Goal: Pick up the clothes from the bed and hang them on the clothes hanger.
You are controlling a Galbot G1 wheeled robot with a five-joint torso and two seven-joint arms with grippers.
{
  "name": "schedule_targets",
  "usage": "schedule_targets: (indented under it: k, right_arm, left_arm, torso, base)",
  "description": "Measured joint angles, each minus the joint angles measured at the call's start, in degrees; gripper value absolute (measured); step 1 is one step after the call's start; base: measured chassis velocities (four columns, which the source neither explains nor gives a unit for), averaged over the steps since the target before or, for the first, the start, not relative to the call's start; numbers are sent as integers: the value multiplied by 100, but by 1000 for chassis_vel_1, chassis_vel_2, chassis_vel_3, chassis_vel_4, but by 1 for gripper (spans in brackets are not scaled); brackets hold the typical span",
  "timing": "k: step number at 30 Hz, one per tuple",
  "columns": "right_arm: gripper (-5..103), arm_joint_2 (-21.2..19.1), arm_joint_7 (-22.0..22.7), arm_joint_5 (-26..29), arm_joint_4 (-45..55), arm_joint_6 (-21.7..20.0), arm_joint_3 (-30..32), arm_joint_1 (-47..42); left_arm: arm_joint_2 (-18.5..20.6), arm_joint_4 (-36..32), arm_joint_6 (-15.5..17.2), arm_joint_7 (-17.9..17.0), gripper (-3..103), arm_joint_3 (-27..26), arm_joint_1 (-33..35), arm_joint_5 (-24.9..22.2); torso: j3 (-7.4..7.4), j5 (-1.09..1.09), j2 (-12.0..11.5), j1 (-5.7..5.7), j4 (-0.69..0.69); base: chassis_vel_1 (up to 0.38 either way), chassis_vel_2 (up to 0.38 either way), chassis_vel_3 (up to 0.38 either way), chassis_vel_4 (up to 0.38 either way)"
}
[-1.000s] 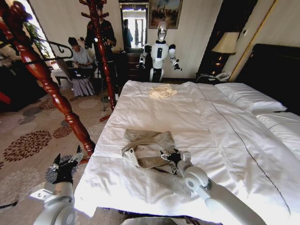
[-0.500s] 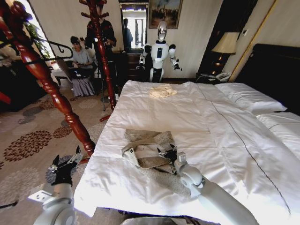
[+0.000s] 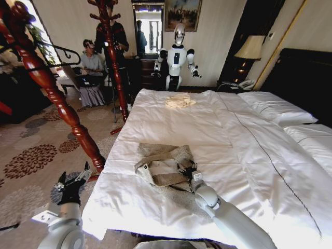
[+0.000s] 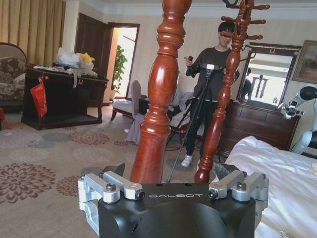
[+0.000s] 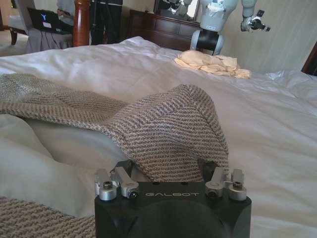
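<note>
The clothes (image 3: 165,165), a grey-beige herringbone jacket with white lining, lie crumpled on the white bed (image 3: 218,135) near its foot corner. My right gripper (image 3: 188,171) is at the jacket's right edge. In the right wrist view this gripper (image 5: 168,168) is open, with a raised fold of the jacket (image 5: 168,129) lying between its fingers. Open as well, my left gripper (image 3: 70,184) hangs low over the carpet beside the bed, facing the red wooden coat stand (image 4: 159,99). The clothes hanger (image 3: 65,52), thin and black, hangs from that stand at the upper left.
A pale cream garment (image 3: 180,100) lies at the bed's far end. Behind it stands another white robot (image 3: 176,57). A second red stand pole (image 3: 115,62) rises by the bed's far left corner. Pillows (image 3: 275,106) and a dark headboard (image 3: 306,78) are on the right.
My right arm has reached forward and to the left, bringing its gripper onto the jacket's edge. The left arm and the jacket have stayed put.
</note>
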Motion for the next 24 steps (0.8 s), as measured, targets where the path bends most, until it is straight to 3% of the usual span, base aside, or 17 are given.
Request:
schedule_targets:
  k: [1,3,4,9,12,14,18,24]
  right_arm:
    - [71,2,-2,19,32,71,11,-12]
    - [71,-1,-5,32,68,96,26,-24]
    - [59,-7,-6,45,101,111,41,-36]
    - [44,-85,-8,88,299,151,209,-169]
    - [27,-154,-8,89,386,165,393,-279]
    - [27,-167,-8,90,392,178,456,-303]
    - [6,-164,-24,91,289,306,613,-299]
    - [1,-130,-170,136,218,457,714,-240]
  left_arm:
    - [0,9,0,-2,100,1,-5,0]
    - [3,13,0,-2,100,1,-7,0]
    - [5,16,0,-2,100,1,-8,0]
    - [20,28,0,-3,100,1,-17,0]
    - [20,29,0,-4,100,27,-15,1]
    - [20,29,0,-5,100,34,-14,4]
    - [23,22,0,-5,100,60,-9,26]
    - [47,-1,-1,-5,100,61,11,29]
  torso:
    - [0,0,0,0,0]
    - [0,0,0,0,0]
    - [0,0,0,0,0]
    - [0,0,0,0,0]
    - [0,0,0,0,0]
    - [0,0,0,0,0]
    - [0,0,0,0,0]
    - [0,0,0,0,0]
  base:
    - [0,0,0,0]
    - [0,0,0,0]
    - [0,0,0,0]
    - [0,0,0,0]
    - [0,0,0,0]
    - [0,0,0,0]
    - [0,0,0,0]
    - [0,0,0,0]
